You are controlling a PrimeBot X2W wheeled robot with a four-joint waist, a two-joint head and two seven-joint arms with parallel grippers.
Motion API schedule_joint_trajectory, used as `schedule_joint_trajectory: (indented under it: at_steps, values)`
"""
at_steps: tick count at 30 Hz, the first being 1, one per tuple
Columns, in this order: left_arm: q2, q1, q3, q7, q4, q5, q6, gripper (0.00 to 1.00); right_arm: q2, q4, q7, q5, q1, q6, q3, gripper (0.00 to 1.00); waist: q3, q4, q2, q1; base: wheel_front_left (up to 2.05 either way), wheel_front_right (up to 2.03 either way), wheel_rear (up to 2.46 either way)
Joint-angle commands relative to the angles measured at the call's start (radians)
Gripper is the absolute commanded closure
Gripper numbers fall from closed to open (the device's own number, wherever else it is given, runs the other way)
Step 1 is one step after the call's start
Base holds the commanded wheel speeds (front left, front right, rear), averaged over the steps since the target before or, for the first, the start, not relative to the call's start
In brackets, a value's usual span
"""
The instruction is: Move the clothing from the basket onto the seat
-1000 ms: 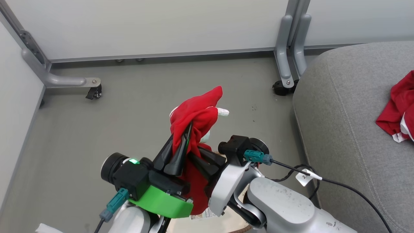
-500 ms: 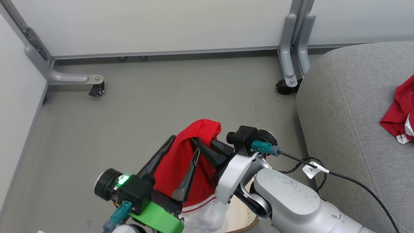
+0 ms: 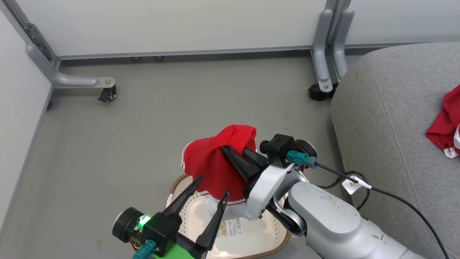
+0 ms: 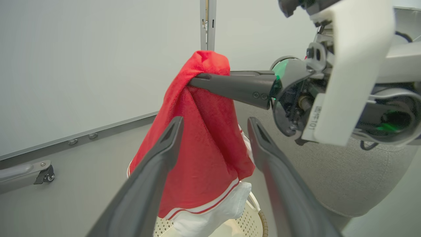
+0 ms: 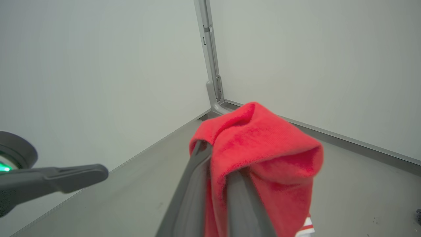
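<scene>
1. Our left pincer (image 3: 213, 185), which a second ago was clamped on the bright red soft garment with white stripes and trim (image 3: 215, 165), has sprung wide and dropped back low. The garment has passed to the right pincer (image 3: 226, 149) alone.
2. That garment now hangs bunched over the right pincer's two dark fingers, which are closed tight on its top fold. Its white hem dangles just above the cream-white perforated plastic basket with the brown woven-look rim (image 3: 173, 185).
3. The basket stands on the grey floor (image 3: 143, 118), directly beneath the hanging cloth. A paper label (image 3: 233, 227) shows on its bare bottom.
4. A second red garment with white trim (image 3: 444, 126) already lies on the large grey fabric-upholstered seat (image 3: 388, 126), far to the right and well apart from the held one.
5. We judge the task a little past halfway. One piece is delivered and one is lifted out, but it has yet to be carried across and set down on the seat.
6. Our right forearm reaches in from the lower right, its fingers lying roughly level and pointing away from the seat. It will have to swing right to deliver.
7. Our left pincer sits at the bottom of the head view, fingers aimed up at the cloth, holding nothing.
</scene>
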Motion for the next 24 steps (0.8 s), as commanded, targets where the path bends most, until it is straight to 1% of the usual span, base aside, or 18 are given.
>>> schedule_joint_trajectory:
  at_steps: [1, 5, 11, 15, 24]
  values:
    - [0.012, 0.006, -0.001, 0.001, 0.006, 0.0, 0.003, 0.0, 0.0, 0.003, -0.005, -0.009, -0.015, 0.0, -0.008, 1.0, 0.003, -0.003, 0.0, 0.0, 0.0, 0.0, 0.0]
    - [0.02, 0.002, -0.003, 0.004, 0.01, 0.004, 0.006, 0.0, -0.005, 0.0, -0.005, -0.016, -0.018, 0.0, -0.026, 1.0, 0.012, -0.026, 0.0, 0.0, 0.0, 0.0, 0.0]
    - [0.038, -0.023, 0.001, 0.004, 0.016, 0.014, 0.011, 0.0, -0.007, -0.022, -0.005, -0.032, -0.025, 0.0, -0.065, 1.0, 0.043, -0.11, 0.0, 0.0, 0.0, 0.0, 0.0]
    - [0.05, -0.047, 0.0, 0.008, 0.013, 0.015, 0.008, 0.0, -0.008, -0.04, -0.005, -0.048, -0.032, 0.0, -0.097, 1.0, 0.073, -0.19, 0.0, 0.0, 0.0, 0.0, 0.0]
    - [0.091, -0.099, -0.006, 0.043, -0.008, 0.027, -0.001, 0.0, 0.004, -0.102, -0.005, -0.07, -0.005, 0.0, -0.179, 1.0, 0.143, -0.402, 0.0, 0.0, 0.0, 0.0, 0.0]
